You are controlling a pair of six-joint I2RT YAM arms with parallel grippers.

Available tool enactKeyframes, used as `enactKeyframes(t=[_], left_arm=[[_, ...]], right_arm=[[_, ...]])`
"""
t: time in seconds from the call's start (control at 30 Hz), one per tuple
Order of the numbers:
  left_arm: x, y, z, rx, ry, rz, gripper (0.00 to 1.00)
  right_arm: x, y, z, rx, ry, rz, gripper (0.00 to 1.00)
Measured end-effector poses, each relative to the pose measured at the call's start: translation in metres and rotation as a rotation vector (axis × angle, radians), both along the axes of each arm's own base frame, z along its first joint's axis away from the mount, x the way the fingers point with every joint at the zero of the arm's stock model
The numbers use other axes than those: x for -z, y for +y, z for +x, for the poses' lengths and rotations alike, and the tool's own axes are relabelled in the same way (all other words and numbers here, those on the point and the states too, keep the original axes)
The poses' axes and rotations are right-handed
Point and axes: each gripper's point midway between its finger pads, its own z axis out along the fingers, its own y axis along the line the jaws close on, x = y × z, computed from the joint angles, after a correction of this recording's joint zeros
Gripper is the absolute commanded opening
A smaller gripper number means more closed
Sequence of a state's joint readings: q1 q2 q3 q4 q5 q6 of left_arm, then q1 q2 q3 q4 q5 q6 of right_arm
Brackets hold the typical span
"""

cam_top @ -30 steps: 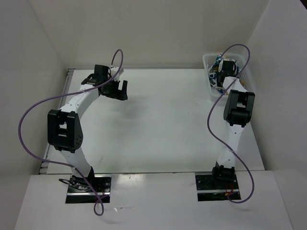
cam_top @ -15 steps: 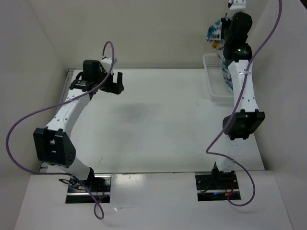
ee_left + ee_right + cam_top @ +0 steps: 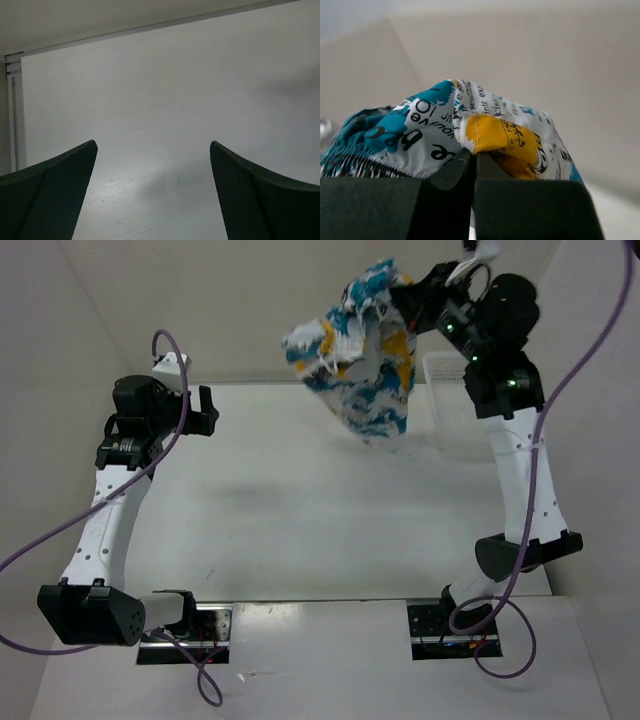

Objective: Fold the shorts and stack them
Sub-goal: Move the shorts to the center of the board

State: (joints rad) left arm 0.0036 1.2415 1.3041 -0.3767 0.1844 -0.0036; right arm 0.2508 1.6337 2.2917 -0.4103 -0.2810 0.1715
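The shorts (image 3: 362,358), white with teal, yellow-orange and black print, hang bunched in the air above the far middle of the table. My right gripper (image 3: 412,292) is shut on their upper edge, high near the back wall. In the right wrist view the closed gripper (image 3: 474,156) pinches the printed fabric (image 3: 445,127). My left gripper (image 3: 203,412) is open and empty at the far left, well above the bare tabletop (image 3: 170,110), its black fingers (image 3: 252,195) wide apart.
A white mesh basket (image 3: 440,390) stands at the far right against the wall, partly hidden by the right arm. White walls close the table on three sides. A metal rail (image 3: 14,110) runs along the left edge.
My right arm has lifted the shorts out of the basket and swung them up and left over the table. My left arm has pulled back toward the far left.
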Motion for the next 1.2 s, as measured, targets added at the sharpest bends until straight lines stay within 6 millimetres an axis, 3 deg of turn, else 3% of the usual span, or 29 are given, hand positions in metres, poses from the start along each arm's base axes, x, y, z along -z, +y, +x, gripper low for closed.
enactKeyframes(t=[0.03,0.07,0.1,0.13,0.2,0.23,0.3,0.37,0.43,0.53,0.63,0.7,0.8,0.9,0.97,1.03,1.2], left_arm=[[-0.002,0.003,0.000,-0.010,-0.006,0.001,1.00],[-0.003,0.005,0.000,-0.016,-0.009,0.002,1.00],[-0.003,0.006,0.000,-0.018,-0.010,0.002,1.00],[-0.003,0.006,0.000,-0.019,-0.009,0.002,1.00],[-0.002,0.006,0.001,-0.019,-0.007,0.002,1.00],[0.000,0.006,0.001,-0.018,-0.002,0.002,1.00],[0.003,0.005,0.001,-0.015,0.010,0.001,1.00],[0.008,0.002,0.000,-0.009,0.026,0.002,1.00],[0.016,-0.001,-0.001,0.001,0.043,0.002,1.00],[0.042,-0.005,-0.005,0.009,0.104,0.003,1.00],[0.064,-0.003,-0.010,0.001,0.162,0.008,1.00],[0.075,-0.002,-0.012,-0.007,0.185,0.012,1.00],[0.088,0.004,-0.019,-0.023,0.207,0.012,1.00],[0.101,0.017,-0.037,-0.060,0.231,0.008,1.00],[0.103,0.025,-0.048,-0.083,0.230,0.004,1.00],[0.100,0.032,-0.057,-0.102,0.218,-0.001,1.00],[0.095,0.035,-0.065,-0.102,0.187,-0.023,1.00]], right_arm=[[0.026,0.006,0.005,-0.029,0.078,0.009,0.01],[0.058,0.014,0.011,-0.054,0.174,0.019,0.33],[0.097,0.022,0.021,-0.075,0.281,0.027,0.52],[0.143,0.026,0.030,-0.081,0.394,0.027,0.63],[0.237,0.029,0.035,-0.067,0.610,0.001,0.73],[0.295,0.023,0.031,-0.034,0.731,-0.036,0.77],[0.382,0.005,0.013,0.038,0.896,-0.146,0.86],[0.435,-0.018,-0.007,0.098,0.970,-0.289,0.86],[0.446,-0.033,-0.016,0.119,0.955,-0.399,0.89],[0.409,-0.026,-0.016,0.061,0.791,-0.501,0.89],[0.365,0.026,-0.025,-0.088,0.580,-0.610,0.89],[0.356,0.076,-0.039,-0.219,0.449,-0.701,0.89],[0.387,0.141,-0.074,-0.391,0.358,-0.867,0.89],[0.446,0.186,-0.109,-0.542,0.362,-1.014,0.89],[0.480,0.195,-0.115,-0.581,0.402,-1.071,0.89],[0.507,0.192,-0.109,-0.575,0.445,-1.119,0.89],[0.533,0.196,-0.084,-0.537,0.462,-1.160,0.89]])
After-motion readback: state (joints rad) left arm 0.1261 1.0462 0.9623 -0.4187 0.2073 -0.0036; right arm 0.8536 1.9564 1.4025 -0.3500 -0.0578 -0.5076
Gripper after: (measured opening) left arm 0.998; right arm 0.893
